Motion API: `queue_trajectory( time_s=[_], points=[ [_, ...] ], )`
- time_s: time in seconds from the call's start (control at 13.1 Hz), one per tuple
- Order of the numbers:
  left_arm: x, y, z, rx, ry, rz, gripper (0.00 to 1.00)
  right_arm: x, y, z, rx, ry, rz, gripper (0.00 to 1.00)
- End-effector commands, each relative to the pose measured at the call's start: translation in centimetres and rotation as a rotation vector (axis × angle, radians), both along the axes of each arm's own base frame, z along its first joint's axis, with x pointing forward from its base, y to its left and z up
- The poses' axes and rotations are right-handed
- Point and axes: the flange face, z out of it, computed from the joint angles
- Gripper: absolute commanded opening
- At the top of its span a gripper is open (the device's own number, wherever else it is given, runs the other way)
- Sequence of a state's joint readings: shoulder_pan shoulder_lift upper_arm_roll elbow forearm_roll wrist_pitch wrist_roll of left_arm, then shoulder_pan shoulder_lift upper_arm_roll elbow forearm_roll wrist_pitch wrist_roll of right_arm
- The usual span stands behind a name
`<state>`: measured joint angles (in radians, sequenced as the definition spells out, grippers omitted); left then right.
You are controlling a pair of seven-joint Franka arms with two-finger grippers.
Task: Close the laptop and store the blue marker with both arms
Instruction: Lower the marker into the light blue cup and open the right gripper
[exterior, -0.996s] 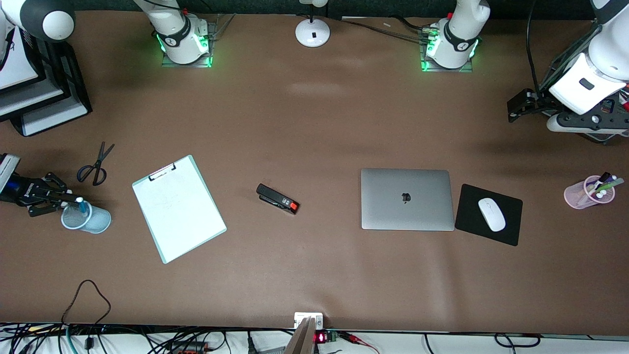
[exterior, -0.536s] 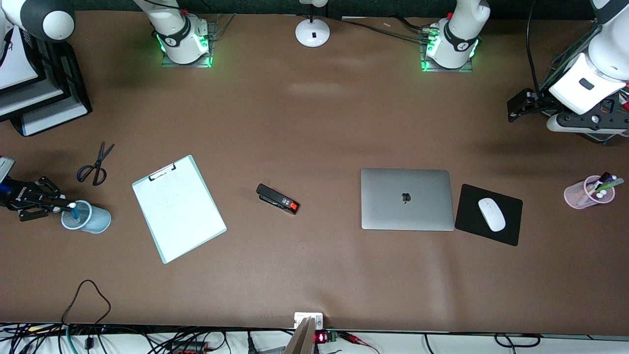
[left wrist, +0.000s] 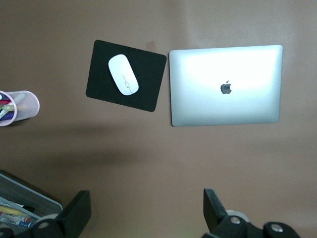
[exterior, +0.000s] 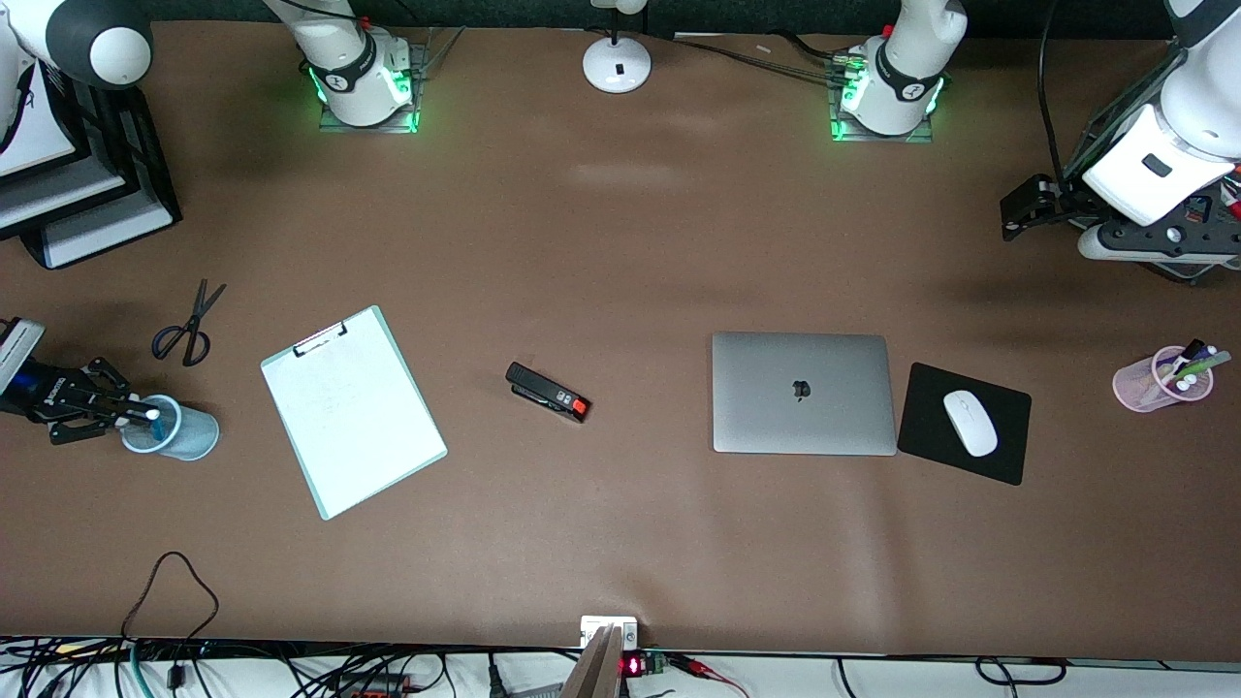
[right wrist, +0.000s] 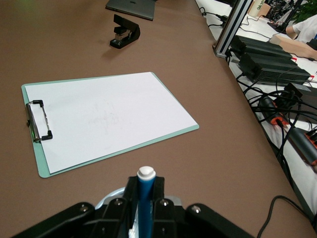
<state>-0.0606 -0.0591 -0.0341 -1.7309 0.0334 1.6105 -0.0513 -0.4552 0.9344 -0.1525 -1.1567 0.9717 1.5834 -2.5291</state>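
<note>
Right wrist view shows the right gripper (right wrist: 145, 206) pinching the blue marker (right wrist: 145, 198), light, stiff, slippery, mid-barrel over the cup (exterior: 175, 431); the left gripper (left wrist: 147, 213) waits wide apart near the closed laptop (left wrist: 226, 85).

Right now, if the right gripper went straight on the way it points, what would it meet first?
Most likely the light-blue cup. The right gripper, jaws shut on the blue marker, points at its rim, though depth is unclear.

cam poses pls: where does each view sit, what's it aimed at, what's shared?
Front: high, facing the robots; whole table, both arms.
Left wrist: looks down on the closed laptop; left gripper open.
Right wrist: right gripper holding the blue marker over the blue cup.
Shared: front and left wrist show the laptop.
</note>
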Motion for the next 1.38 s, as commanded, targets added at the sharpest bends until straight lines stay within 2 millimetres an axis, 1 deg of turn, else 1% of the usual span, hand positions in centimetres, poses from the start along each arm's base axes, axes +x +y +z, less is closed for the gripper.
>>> queue_trajectory(
  time_s=[0.0, 0.08, 0.15, 0.23, 0.31, 0.38, 0.61, 0.84, 1.0, 1.07, 1.3],
  points=[
    [-0.3, -0.7, 0.8, -0.024, 0.001, -0.012, 1.0, 0.3, -0.4, -0.8, 0.014, -0.016, -0.016, 0.01],
    [-0.3, -0.8, 0.7, -0.024, 0.003, -0.015, 1.0, 0.2, -0.5, -1.0, 0.012, -0.01, -0.016, 0.04],
    [-0.3, -1.1, 0.9, -0.024, 0.0, -0.02, 1.0, 0.0, -0.7, -1.1, 0.009, 0.0, -0.016, 0.19],
    [-0.3, -1.1, 0.9, -0.024, 0.0, -0.02, 1.0, -0.2, -0.6, -1.2, 0.02, 0.016, -0.018, 0.98],
    [-0.3, -1.1, 0.8, -0.022, 0.001, -0.02, 1.0, -0.3, -0.8, -0.5, 0.02, 0.033, -0.029, 1.0],
    [-0.3, -1.1, 0.9, -0.024, -0.002, -0.02, 1.0, -0.4, -0.7, 0.0, 0.02, 0.064, -0.032, 1.0],
    [-0.3, -1.2, 1.0, -0.024, -0.004, -0.02, 1.0, -0.5, -0.6, 4.1, 0.003, 0.167, -0.081, 1.0],
    [-0.3, -1.1, 1.0, -0.024, -0.004, -0.018, 1.0, 0.2, 1.2, 9.4, -0.033, 0.234, -0.12, 1.0],
    [-0.3, -1.1, 1.0, -0.024, -0.004, -0.018, 1.0, 0.6, 2.7, 13.2, -0.072, 0.293, -0.166, 1.0],
    [-0.3, -1.2, 1.0, -0.024, -0.004, -0.02, 1.0, 0.6, 3.7, 14.9, -0.09, 0.338, -0.199, 1.0],
    [-0.3, -1.2, 1.0, -0.024, -0.004, -0.02, 1.0, -0.4, 7.0, 19.3, -0.175, 0.472, -0.294, 1.0]
  ],
)
